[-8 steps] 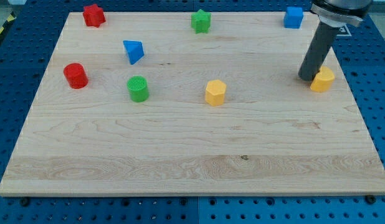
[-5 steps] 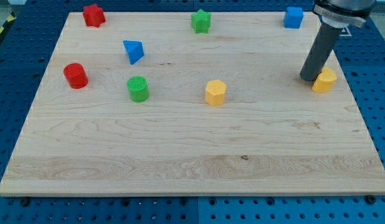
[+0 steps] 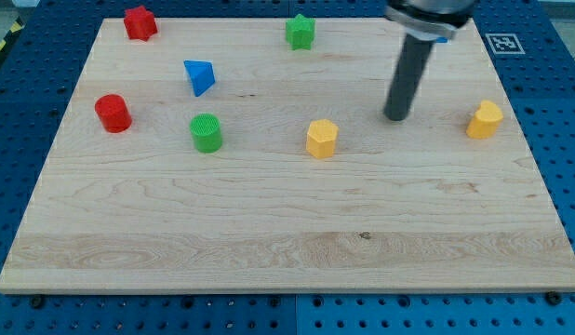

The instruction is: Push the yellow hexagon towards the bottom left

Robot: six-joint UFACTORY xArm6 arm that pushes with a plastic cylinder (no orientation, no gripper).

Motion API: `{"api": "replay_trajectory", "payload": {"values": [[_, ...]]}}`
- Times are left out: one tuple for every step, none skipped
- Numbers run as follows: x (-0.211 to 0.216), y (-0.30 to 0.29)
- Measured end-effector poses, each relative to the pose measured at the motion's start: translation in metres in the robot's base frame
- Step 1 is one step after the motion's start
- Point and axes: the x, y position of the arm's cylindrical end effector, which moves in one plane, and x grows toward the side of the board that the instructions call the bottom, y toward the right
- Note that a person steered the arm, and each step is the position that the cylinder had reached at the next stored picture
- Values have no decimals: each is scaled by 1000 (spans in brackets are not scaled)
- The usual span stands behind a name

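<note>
While my tip [image 3: 396,117] rests on the desk [image 3: 269,223], it sits between two yellow blocks and touches neither. One yellow hexagon [image 3: 321,138] lies left of my tip and a bit lower in the view. Another yellow block [image 3: 485,119] lies well to my tip's right. No jaws show, only a dark rod.
</note>
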Motion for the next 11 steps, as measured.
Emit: {"api": "replay_trajectory", "payload": {"values": [[-2,-36],[5,-69],[31,-80],[45,-76],[65,-74],[89,-74],[111,-71],[130,-65],[130,-65],[130,-65],[132,-68]]}}
